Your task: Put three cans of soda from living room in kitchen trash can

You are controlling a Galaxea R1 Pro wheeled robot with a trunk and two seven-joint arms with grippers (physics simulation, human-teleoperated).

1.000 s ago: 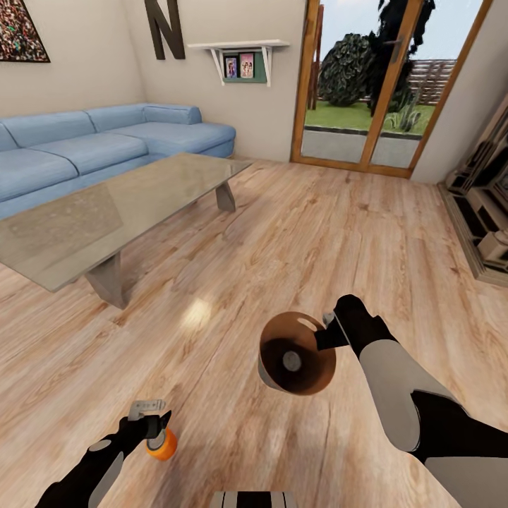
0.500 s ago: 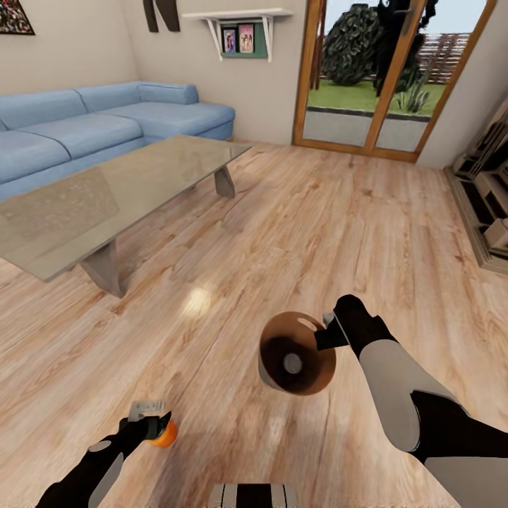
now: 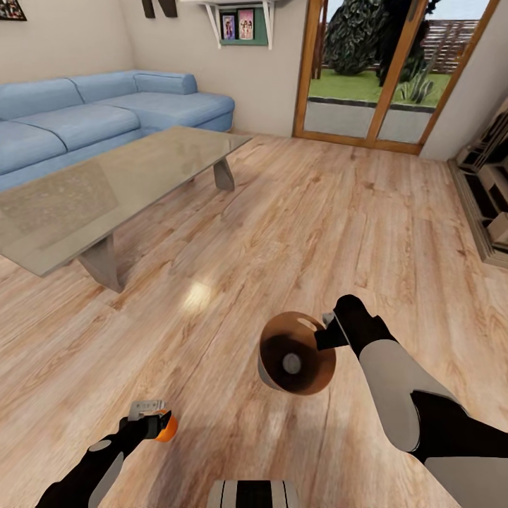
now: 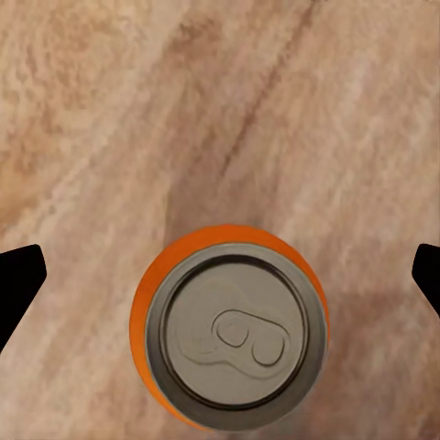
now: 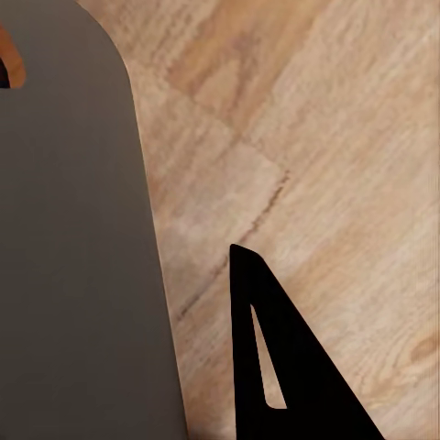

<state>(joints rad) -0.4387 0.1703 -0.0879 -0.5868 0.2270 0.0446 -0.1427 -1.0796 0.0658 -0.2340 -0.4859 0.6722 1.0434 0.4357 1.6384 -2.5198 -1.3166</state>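
My head camera looks forward and down across the plank floor (image 3: 296, 233). Both wrist cameras face that floor closely; my left looks straight down onto the orange can (image 4: 229, 328).

The orange can (image 3: 166, 427) sits half hidden behind the left gripper (image 3: 148, 416); the big wall letter (image 3: 158, 7) is cut off by the top edge.

Sofa (image 3: 106, 116) behind low table (image 3: 92, 197), trash can (image 3: 296, 363) right of soda can (image 3: 166, 427), apparently above floor (image 3: 296, 233)
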